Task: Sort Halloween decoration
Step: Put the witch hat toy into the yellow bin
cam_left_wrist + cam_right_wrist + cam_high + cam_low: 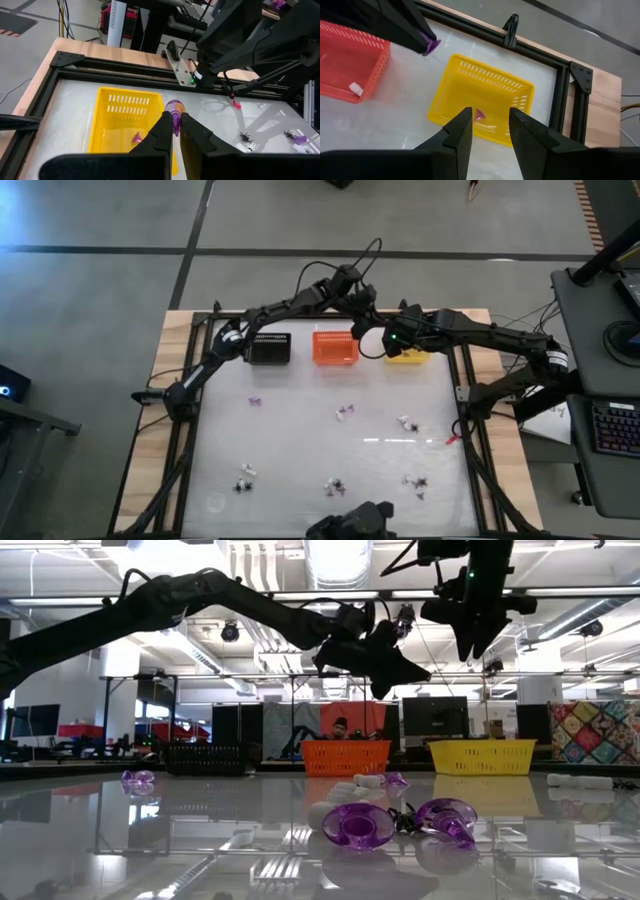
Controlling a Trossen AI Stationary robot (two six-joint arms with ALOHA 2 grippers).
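My left gripper [174, 131] hangs in the air between the orange basket [335, 347] and the yellow basket [410, 357], shut on a small purple decoration [175, 109]. The right wrist view shows that same piece [431, 46] at my left fingers' tips. My right gripper [490, 114] stands open above the yellow basket [480, 100] with nothing between its fingers. A purple piece [136, 139] lies on the yellow basket's floor, and a white bit [355, 89] in the orange one. More trinkets [346, 413] lie scattered on the table. My left gripper pinches the purple piece by its narrow end [176, 123] between its two fingertips. The wider end juts out past the tips. The fingers slant downward toward the yellow basket. The piece is lifted clear of the table and the baskets.
A black basket [269, 348] stands left of the orange one along the far edge. Loose trinkets lie at the middle [407, 422] and near edge [335, 486] [245, 472]; two purple pieces [358, 825] lie close to the low camera. A black frame [125, 70] rims the table.
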